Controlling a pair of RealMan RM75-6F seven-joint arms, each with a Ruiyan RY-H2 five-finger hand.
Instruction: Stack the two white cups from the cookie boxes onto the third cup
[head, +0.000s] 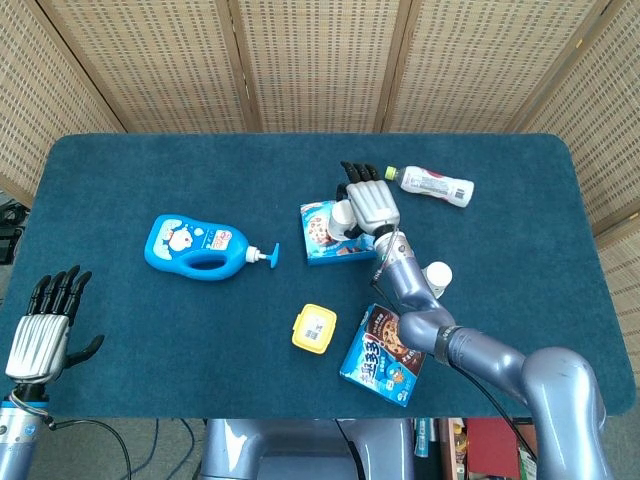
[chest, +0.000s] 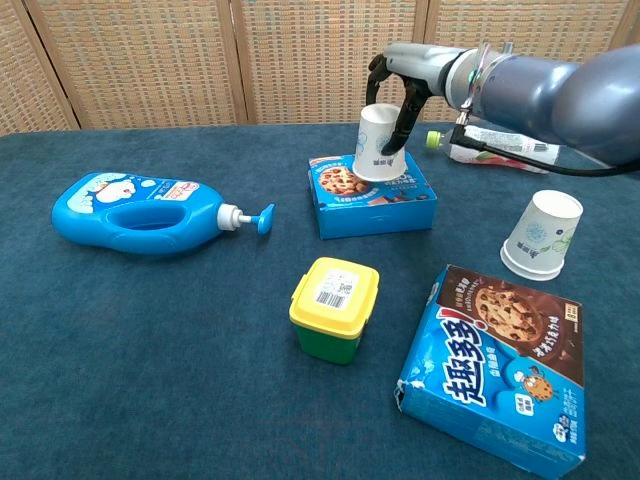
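My right hand (head: 371, 204) (chest: 398, 82) grips a white cup (head: 343, 214) (chest: 379, 145) from the side, mouth down. The cup hangs just over the back of the small blue cookie box (head: 322, 234) (chest: 371, 198). Another white cup (head: 437, 277) (chest: 542, 235) stands mouth down on the cloth to the right. No cup is on the large cookie box (head: 384, 356) (chest: 503, 366) lying in front of it. At the near left table edge my left hand (head: 44, 326) holds nothing, its fingers spread; only the head view shows it.
A blue pump bottle (head: 200, 247) (chest: 148, 213) lies at the left. A yellow-lidded tub (head: 314, 328) (chest: 334, 307) stands near the middle front. A drink bottle (head: 436, 185) (chest: 505, 150) lies behind my right hand. Wicker screens close off the back.
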